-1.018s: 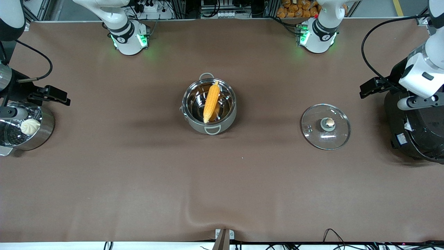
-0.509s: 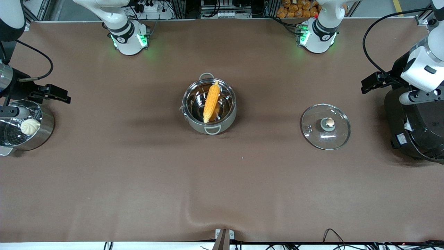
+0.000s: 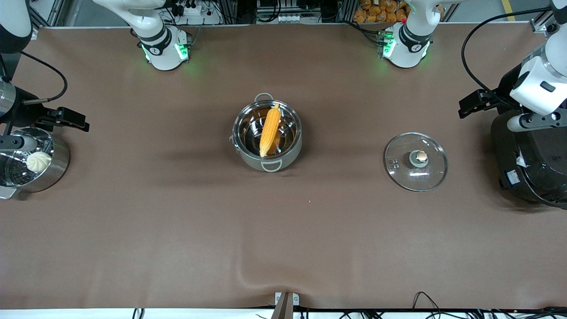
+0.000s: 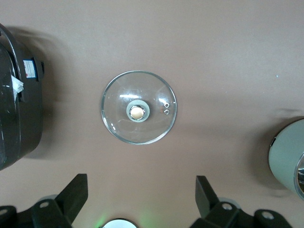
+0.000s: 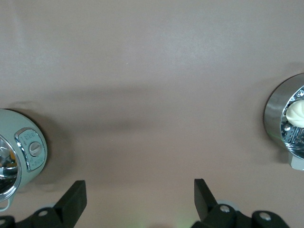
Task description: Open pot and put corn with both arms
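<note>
The steel pot stands open at the middle of the table. The yellow corn lies in it, slanted, its tip on the rim. The glass lid with its bronze knob lies flat on the cloth toward the left arm's end; it also shows in the left wrist view. My left gripper is open and empty, held high over the cloth beside the lid. My right gripper is open and empty, high over bare cloth between the pot and the steamer pot.
A steel steamer pot with a white bun stands at the right arm's end. A big black rice cooker stands at the left arm's end. Cables lie along the table edge nearest the front camera.
The left arm's wrist has shifted a little over the rice cooker, toward the robots' bases. The right arm has barely moved. Pot, corn and lid have not moved.
</note>
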{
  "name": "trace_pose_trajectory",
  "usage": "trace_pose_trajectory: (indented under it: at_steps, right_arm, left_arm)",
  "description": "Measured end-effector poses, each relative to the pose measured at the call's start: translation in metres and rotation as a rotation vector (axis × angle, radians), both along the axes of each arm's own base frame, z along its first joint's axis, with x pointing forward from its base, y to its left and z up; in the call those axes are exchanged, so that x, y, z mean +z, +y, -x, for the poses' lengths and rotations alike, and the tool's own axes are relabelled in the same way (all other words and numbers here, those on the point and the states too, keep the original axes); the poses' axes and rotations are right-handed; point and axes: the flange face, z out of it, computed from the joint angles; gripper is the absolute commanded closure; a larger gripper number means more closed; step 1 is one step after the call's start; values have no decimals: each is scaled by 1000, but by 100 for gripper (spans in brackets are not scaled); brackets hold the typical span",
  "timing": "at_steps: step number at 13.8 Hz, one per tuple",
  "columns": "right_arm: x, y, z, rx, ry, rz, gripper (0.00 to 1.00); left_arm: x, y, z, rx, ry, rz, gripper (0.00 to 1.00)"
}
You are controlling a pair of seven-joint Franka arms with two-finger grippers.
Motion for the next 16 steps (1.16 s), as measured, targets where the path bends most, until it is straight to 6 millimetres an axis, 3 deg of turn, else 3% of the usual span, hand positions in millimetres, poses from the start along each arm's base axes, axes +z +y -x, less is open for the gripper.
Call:
trace_pose_trajectory:
  at_steps: [8,12,16]
  right_arm:
    - [-1,0,3,1,25,4,0]
    - [1,0,3,1,23,4,0]
    - [13,0,2,1,-6,5,0]
  left_arm:
    - [10,12,12,11,29,-21,0]
    - [13,1,16,-20,17,-65,0]
    - [13,3,16,-26,19,-66,0]
